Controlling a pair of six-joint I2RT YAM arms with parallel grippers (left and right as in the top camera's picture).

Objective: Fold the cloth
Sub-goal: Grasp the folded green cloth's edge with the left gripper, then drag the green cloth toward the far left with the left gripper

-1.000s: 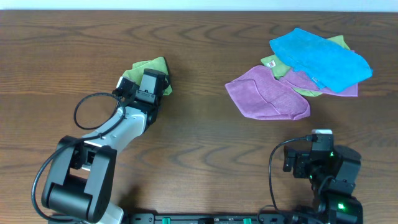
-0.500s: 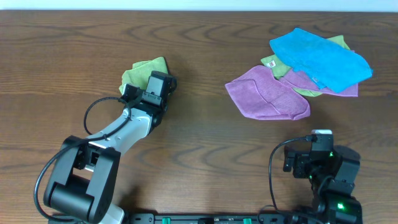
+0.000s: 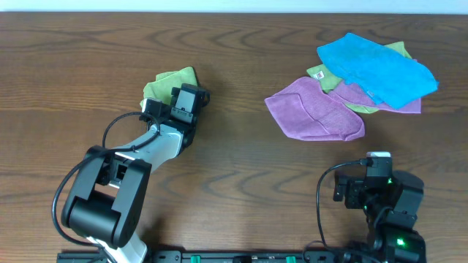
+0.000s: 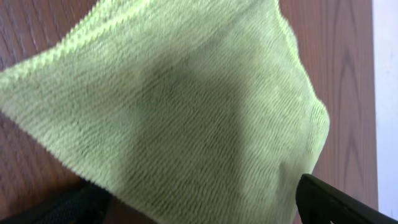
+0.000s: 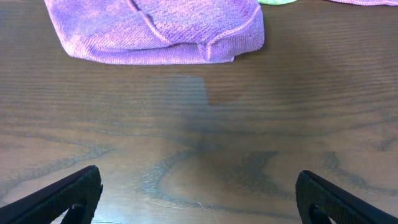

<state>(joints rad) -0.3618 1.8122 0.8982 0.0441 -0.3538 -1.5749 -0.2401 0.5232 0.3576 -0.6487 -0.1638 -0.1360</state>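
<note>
A folded light-green cloth (image 3: 167,82) lies at the table's left rear; it fills the left wrist view (image 4: 180,106). My left gripper (image 3: 184,102) hangs just over the cloth's near right edge, fingers open and apart, one on each side of the cloth's lower edge, holding nothing. My right gripper (image 3: 369,186) rests open and empty at the front right, over bare wood. In the right wrist view its fingertips (image 5: 199,193) frame bare table, with a purple cloth (image 5: 155,31) ahead.
A pile of cloths sits at the right rear: a purple one (image 3: 314,113) in front, a blue one (image 3: 376,69) on top, a green one with a tag (image 3: 329,73) and another purple one beneath. The table's far edge runs along the top.
My left gripper has come down a little and turned slightly, still over the green cloth's edge. The right arm has not moved.
</note>
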